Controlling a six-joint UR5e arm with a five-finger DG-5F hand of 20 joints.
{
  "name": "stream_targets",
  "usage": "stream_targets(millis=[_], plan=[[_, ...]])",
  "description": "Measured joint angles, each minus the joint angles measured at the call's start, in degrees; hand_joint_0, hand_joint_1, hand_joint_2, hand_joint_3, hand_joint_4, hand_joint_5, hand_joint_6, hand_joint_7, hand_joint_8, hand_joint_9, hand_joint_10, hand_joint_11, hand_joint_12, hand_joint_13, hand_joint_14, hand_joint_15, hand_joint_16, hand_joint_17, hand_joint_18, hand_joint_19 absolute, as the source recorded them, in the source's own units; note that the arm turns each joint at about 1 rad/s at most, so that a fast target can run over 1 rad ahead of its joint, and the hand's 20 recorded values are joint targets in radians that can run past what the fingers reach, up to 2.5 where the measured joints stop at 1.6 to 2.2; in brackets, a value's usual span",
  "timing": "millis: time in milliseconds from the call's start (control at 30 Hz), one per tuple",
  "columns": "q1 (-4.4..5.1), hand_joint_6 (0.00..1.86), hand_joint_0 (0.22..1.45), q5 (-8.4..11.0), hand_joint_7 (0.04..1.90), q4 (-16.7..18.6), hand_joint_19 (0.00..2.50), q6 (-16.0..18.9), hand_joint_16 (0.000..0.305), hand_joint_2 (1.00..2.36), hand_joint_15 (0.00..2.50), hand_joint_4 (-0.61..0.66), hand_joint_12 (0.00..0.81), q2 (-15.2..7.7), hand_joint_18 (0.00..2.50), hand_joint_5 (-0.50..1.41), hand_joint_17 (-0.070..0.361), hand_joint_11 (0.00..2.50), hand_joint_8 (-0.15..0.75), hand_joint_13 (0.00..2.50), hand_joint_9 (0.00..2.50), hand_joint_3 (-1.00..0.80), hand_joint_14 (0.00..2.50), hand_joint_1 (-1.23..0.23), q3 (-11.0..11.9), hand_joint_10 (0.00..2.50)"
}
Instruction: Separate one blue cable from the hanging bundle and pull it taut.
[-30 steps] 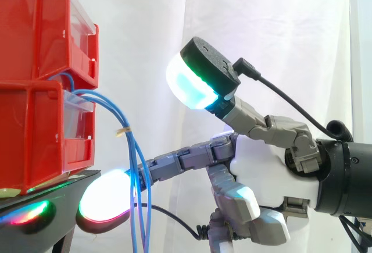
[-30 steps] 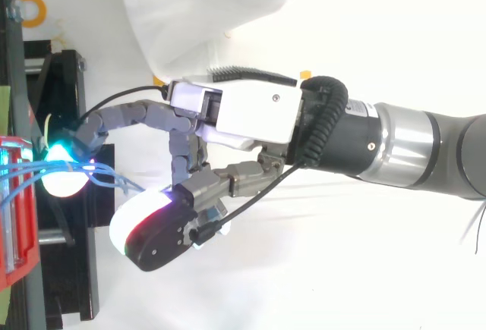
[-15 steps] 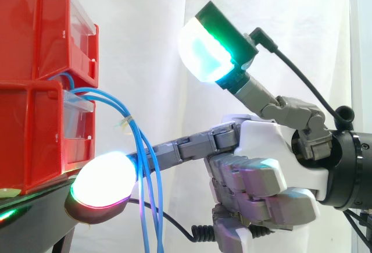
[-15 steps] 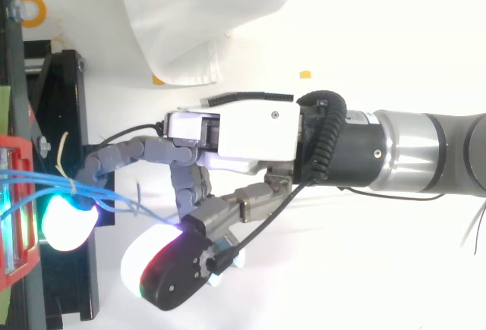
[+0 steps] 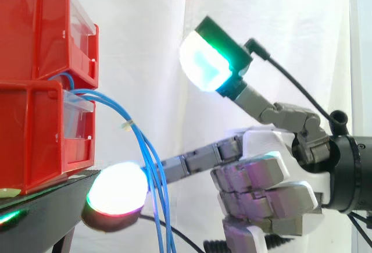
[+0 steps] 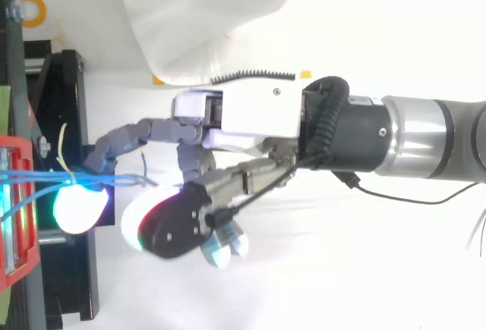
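Blue cables (image 5: 160,206) farther from red bins (image 5: 40,90), against straight finger (image 5: 195,161) of released robot hand (image 5: 263,143).

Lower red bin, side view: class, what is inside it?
Blue cables run out of the open front of the lower red bin, beside a clear plastic panel. Its red wall hides where they end inside.

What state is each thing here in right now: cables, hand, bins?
red bins: stacked, upright on the black stand.
blue cables: hanging slack in a bunch from the bins, none pulled taut.
hand: open, one straight finger against the cables, thumb raised clear.
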Motion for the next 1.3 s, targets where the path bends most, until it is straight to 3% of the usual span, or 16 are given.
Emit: stream_targets(millis=[200,400,800,1067,1300], plan=[[-0.36,0.5,0.37,1.36,0.82,-7.7,0.34,9.3,0.081,1.0,0.48,0.36,0.381,0.0,2.13,-0.01,0.182,0.32,0.347,1.78,1.74,-0.5,0.02,-0.4,0.0,0.01],[-0.4,0.5,0.38,1.42,0.83,-11.4,0.36,16.1,0.08,1.0,0.5,0.39,0.377,0.0,2.11,0.01,0.181,0.31,0.331,1.75,1.75,-0.5,0.02,-0.39,0.0,0.01],[-0.44,0.5,0.38,1.64,0.82,-11.9,0.38,17.3,0.081,1.0,0.5,0.41,0.374,0.0,2.07,0.02,0.182,0.29,0.312,1.73,1.76,-0.5,0.02,-0.4,0.3,0.01],[-0.53,0.5,0.38,1.69,0.84,-12.3,0.39,17.8,0.081,1.0,0.5,0.4,0.373,0.0,2.06,0.04,0.181,0.27,0.291,1.73,1.78,-0.5,0.02,-0.41,2.6,0.01],[-0.91,0.5,0.38,1.59,0.85,-15.9,0.39,20.2,0.08,1.0,0.5,0.37,0.367,0.0,2.04,0.06,0.181,0.24,0.278,1.73,1.85,-0.5,0.02,-0.41,5.2,0.01]])
